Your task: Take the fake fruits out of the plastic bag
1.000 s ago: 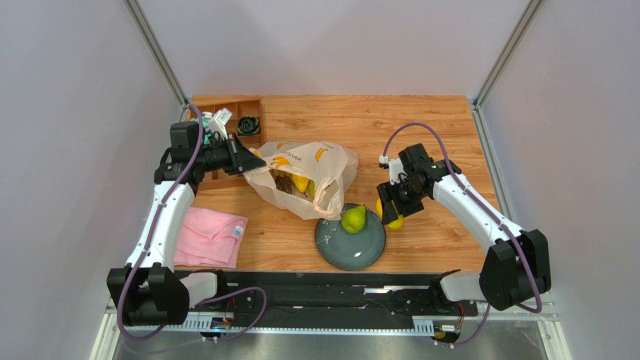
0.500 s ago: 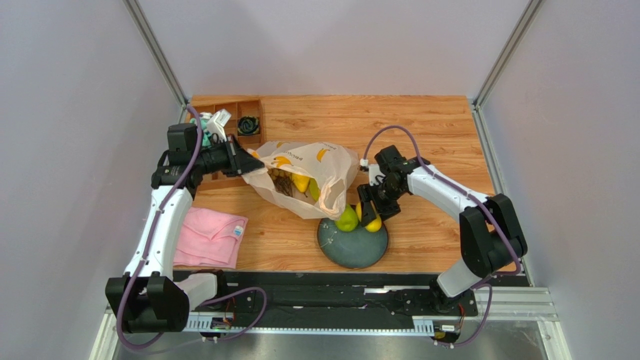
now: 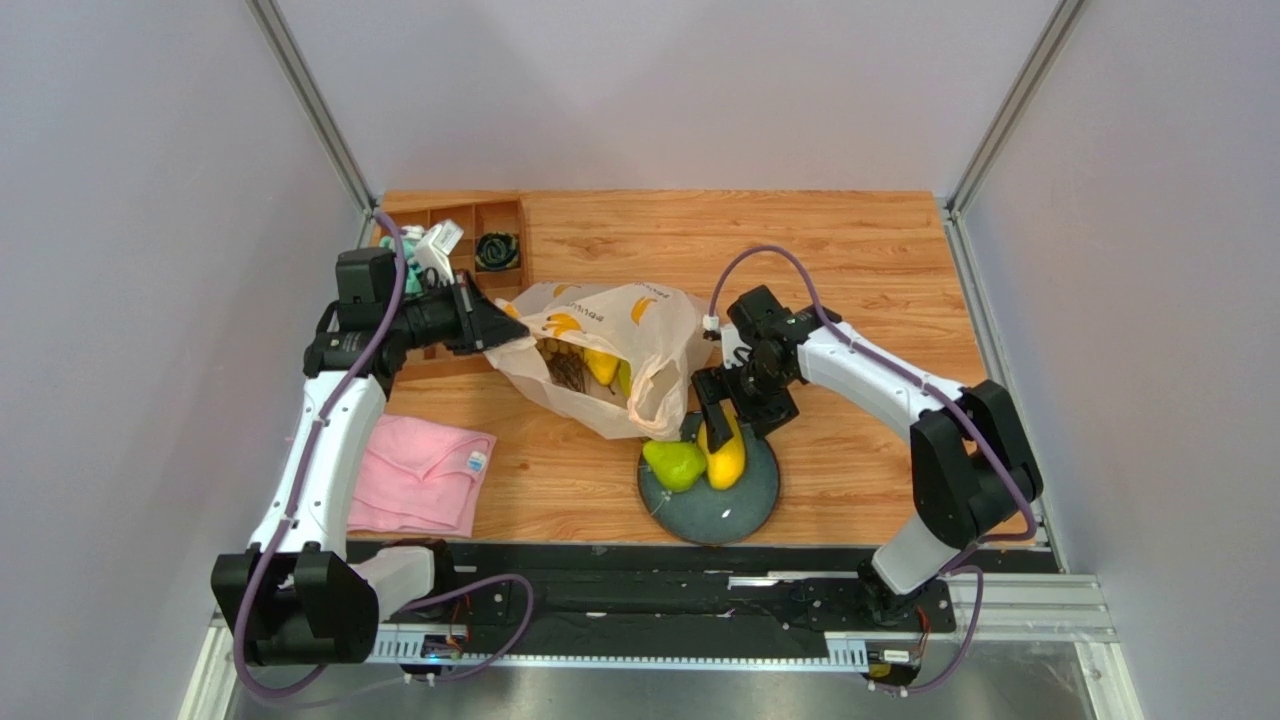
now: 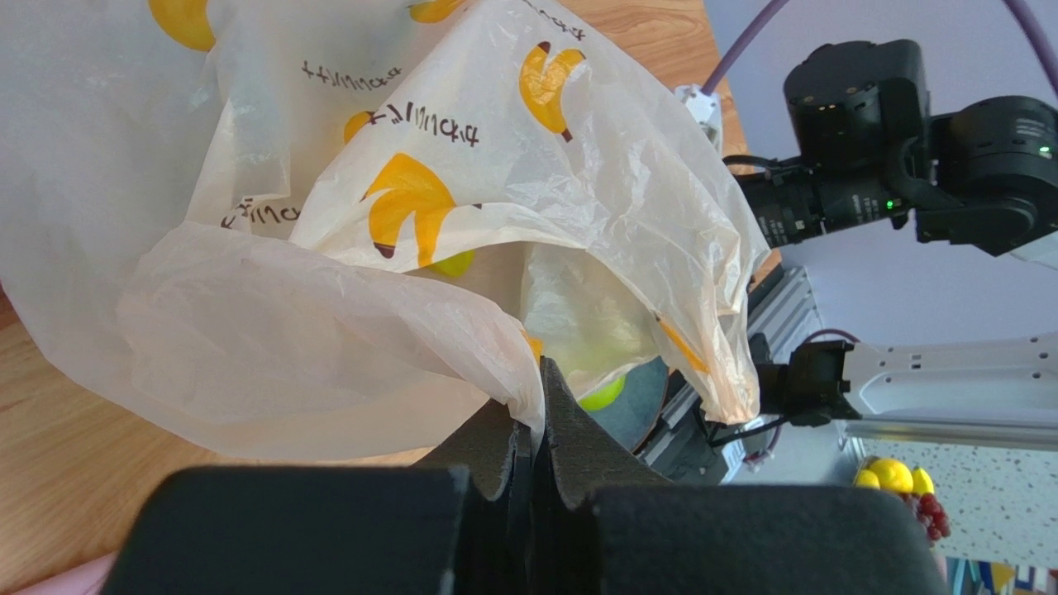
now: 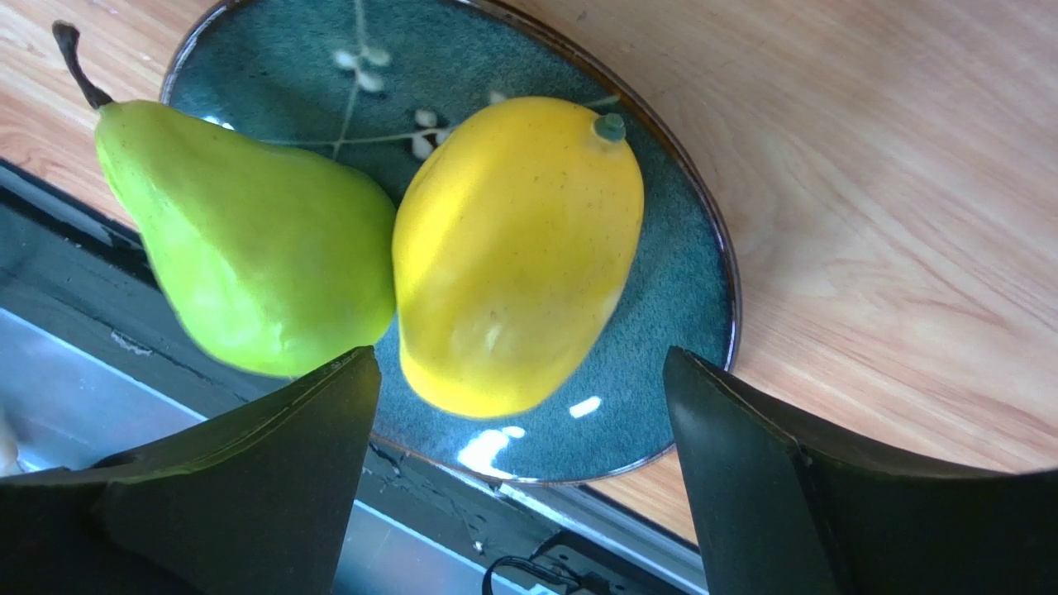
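Observation:
The plastic bag lies at mid table, mouth facing the plate. My left gripper is shut on the bag's left edge and holds it up; the left wrist view shows the pinched film and the bag. A yellow fruit and dark grapes show inside. The green pear and yellow mango lie side by side on the dark blue plate. My right gripper is open just above them. The right wrist view shows the pear, the mango and the plate between the spread fingers.
A folded pink cloth lies at the front left. A wooden divided tray with a rolled sock stands at the back left. The plate sits close to the table's near edge and black rail.
My right gripper brought the mango leftward from beside the plate, set it on the plate and opened. The pear shifted left and now lies on its side. The left arm held still.

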Controlling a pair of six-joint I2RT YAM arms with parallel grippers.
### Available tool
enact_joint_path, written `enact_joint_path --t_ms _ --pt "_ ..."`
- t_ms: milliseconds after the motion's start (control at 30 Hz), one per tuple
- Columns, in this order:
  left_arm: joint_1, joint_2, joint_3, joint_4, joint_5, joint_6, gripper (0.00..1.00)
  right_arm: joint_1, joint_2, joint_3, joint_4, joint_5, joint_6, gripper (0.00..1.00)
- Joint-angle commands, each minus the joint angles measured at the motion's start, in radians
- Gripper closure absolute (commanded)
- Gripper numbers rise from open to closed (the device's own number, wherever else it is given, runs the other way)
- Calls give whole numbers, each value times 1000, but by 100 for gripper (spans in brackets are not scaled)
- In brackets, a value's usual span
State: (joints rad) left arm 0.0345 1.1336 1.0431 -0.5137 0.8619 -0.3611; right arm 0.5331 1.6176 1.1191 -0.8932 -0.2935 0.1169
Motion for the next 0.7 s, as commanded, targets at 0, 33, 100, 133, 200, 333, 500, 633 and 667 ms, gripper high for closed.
enact_joint_path --t_ms 0,33,100,133,200,333,500,633,667 --pt "2 -3 -2 20 26 13 100 -2 -111 134 -108 30 -90 14" --pt "1 -3 -3 20 32 10 100 -2 -129 222 -153 30 -111 15" --pt "1 -3 -2 20 45 8 100 -2 -165 325 -184 -1 -170 18" --pt "2 -1 -3 23 48 8 100 -2 -174 422 -149 7 -166 18" --pt "1 -1 -11 32 54 2 100 13 -191 482 -58 -19 -160 19" --pt "1 -5 -25 99 98 -39 100 140 -75 625 34 -71 -259 32" --pt "1 -6 26 93 137 -39 100 290 62 719 -1 -124 -375 48" --pt "1 -34 37 63 140 -29 100 301 191 763 -5 -70 -362 59" --pt "1 -52 35 55 140 -27 100 303 224 783 -19 -64 -361 61"
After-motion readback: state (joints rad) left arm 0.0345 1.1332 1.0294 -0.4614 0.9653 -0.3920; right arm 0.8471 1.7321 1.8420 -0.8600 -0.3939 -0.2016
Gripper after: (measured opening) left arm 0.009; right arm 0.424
